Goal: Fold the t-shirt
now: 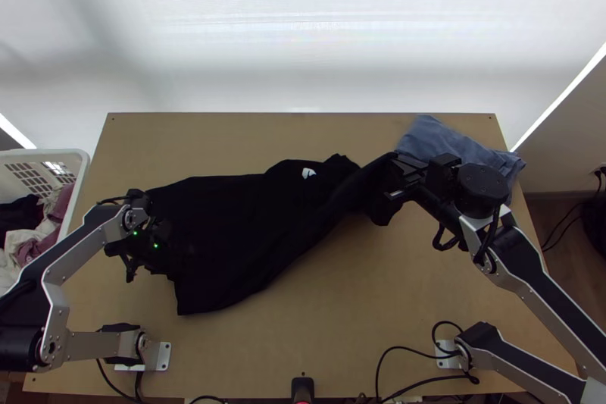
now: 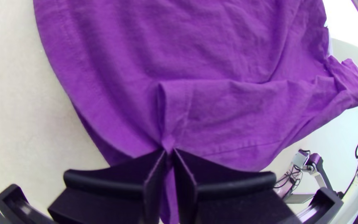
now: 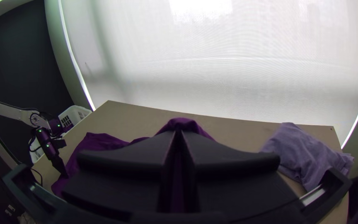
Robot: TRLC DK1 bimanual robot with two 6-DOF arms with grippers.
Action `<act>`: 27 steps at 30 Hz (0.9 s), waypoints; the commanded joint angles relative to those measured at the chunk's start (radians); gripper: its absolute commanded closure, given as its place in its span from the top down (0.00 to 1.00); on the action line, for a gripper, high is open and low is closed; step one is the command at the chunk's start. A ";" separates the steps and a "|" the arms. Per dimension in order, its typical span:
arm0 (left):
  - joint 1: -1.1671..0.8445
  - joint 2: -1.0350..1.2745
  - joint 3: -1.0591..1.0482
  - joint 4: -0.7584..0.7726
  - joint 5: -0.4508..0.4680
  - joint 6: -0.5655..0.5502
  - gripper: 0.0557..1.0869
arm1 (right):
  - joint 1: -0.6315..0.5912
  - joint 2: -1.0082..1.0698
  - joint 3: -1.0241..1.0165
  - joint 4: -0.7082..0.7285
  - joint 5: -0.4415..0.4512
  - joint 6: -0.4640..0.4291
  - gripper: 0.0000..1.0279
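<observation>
We saw the wooden desk (image 1: 341, 336) with the black t-shirt (image 1: 242, 237) strewn unevenly across its left and middle. Our left gripper (image 1: 173, 254) tilted down there, jaws pinching a fold; farther over, our right gripper (image 1: 394, 175) levelled out, jaws clenched on the shirt's raised end. Beyond lay a rumpled blue cloth (image 1: 454, 144), then a pale screen (image 1: 303, 40).

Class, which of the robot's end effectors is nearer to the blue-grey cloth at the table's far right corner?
Right. The right end effector is close beside the blue-grey cloth; the left end effector is across the table, at the black t-shirt's left part.
</observation>
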 commanded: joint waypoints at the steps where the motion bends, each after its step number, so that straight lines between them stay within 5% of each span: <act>1: -0.008 -0.050 -0.009 -0.001 0.018 0.018 0.04 | 0.007 0.000 -0.006 0.026 0.003 0.011 0.03; 9: 0.104 -0.139 0.251 -0.038 0.019 -0.097 0.04 | -0.030 0.005 0.029 -0.003 0.018 0.049 0.03; 15: 0.158 -0.186 0.493 -0.049 0.018 -0.197 0.04 | -0.116 0.097 0.189 -0.281 0.016 0.207 0.03; 20: 0.192 -0.208 0.680 -0.056 0.016 -0.255 0.04 | -0.171 0.181 0.362 -0.454 0.004 0.252 0.03; 27: 0.249 -0.202 0.864 0.017 0.001 -0.325 0.04 | -0.262 0.376 0.726 -0.689 -0.136 0.299 0.03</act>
